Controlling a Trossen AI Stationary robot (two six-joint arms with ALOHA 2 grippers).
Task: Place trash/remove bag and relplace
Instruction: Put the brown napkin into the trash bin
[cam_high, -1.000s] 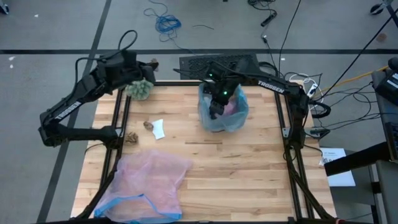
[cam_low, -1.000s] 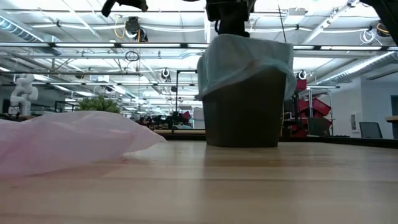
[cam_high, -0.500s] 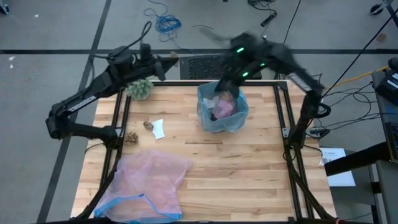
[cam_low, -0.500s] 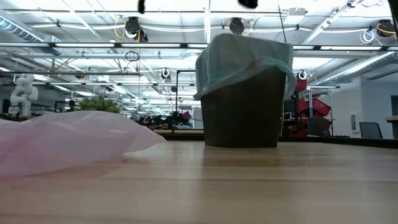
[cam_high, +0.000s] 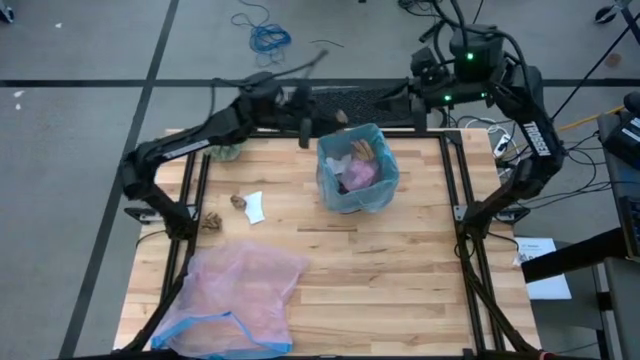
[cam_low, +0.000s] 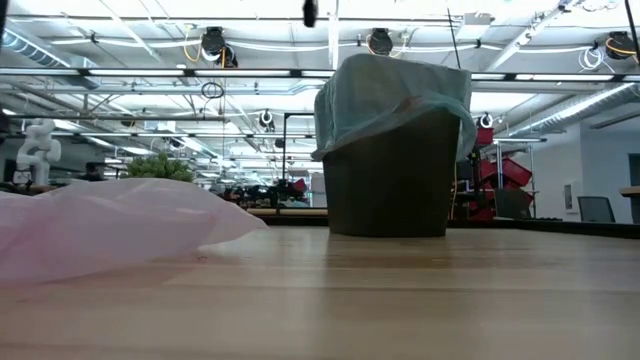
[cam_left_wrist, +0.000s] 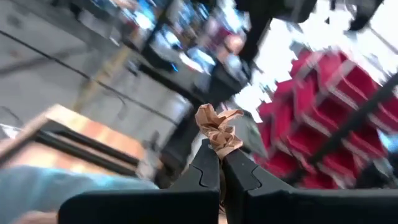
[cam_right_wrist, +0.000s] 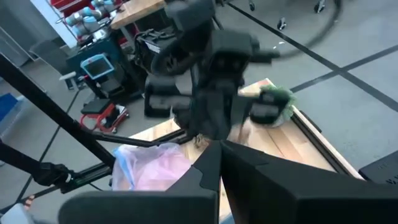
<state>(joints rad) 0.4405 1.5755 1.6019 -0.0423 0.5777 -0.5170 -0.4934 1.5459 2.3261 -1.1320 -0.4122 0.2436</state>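
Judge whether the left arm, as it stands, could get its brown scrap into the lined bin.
Probably yes: the left gripper, shut on the brown scrap, is beside the bin's open top, with the right gripper off behind it.

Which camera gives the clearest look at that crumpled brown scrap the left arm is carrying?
The left wrist view: the brown scrap sits pinched at the tips of the shut left gripper, filling the middle. The high view shows only a small blurred bit by the bin's rim. The low view misses it; the right wrist view doesn't show it clearly.
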